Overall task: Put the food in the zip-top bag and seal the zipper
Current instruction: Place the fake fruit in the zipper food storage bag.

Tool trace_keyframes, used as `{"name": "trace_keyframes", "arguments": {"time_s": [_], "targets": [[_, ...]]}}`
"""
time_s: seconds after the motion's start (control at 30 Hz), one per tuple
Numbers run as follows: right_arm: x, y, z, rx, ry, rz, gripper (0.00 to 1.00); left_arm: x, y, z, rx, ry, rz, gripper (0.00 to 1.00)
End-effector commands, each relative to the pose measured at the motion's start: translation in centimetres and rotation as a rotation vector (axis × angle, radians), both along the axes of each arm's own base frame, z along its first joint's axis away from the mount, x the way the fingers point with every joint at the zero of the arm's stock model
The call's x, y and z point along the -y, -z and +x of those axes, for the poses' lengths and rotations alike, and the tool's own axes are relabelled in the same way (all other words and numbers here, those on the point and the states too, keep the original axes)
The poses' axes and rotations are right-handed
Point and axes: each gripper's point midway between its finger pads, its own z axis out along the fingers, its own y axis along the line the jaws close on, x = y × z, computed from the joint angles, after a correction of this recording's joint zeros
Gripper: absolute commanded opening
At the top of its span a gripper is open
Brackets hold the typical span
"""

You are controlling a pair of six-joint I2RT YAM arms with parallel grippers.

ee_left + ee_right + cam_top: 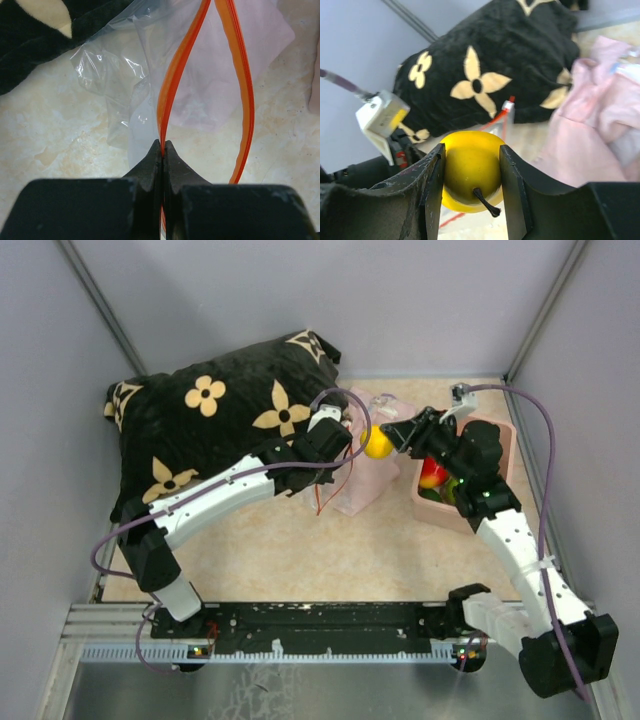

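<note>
Closest to the left wrist lens, the left gripper (162, 146) is clamped tight on one strip of the zipper (172, 80). The other strip bows away to the right, so the mouth of the bag (110, 70) gapes open. The bag is clear and crinkled and lies partly over the table (55, 125), with a pink cloth (600, 120) showing behind it. The right gripper (471, 150) grips a yellow fruit (470, 172) between half-spread fingers, with the fruit's dark stem towards the wrist camera. From above, that fruit sits just beside the left gripper, over the cloth. More fruits (432, 476), red, yellow and green, lie in the bin (500, 435) beneath the right arm. A flowered black pillow (485, 55) fills the far left.
</note>
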Motion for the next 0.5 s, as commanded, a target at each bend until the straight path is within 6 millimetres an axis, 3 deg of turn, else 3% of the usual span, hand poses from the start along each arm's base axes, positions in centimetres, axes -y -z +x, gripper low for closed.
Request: {"name": "trace_keyframes", "arguments": {"time_s": [0.0,0.23,0.47], "targets": [[-3.7,-2.3,-0.3,0.091,-0.096,0.102,0.0,1.4,-2.3,0.1,0.033,0.007,-0.099,0.0],[-7.4,-0.4,-0.6,0.073,-0.195,0.145,0.0,1.2,-3.2,-0.3,0.049,0.003,-0.15,0.0],[-7.1,3.7,0.0,0.01,-0.149,0.084,0.0,0.1,-4.8,-0.5,0.103,-0.022,-0.215,0.0]]}}
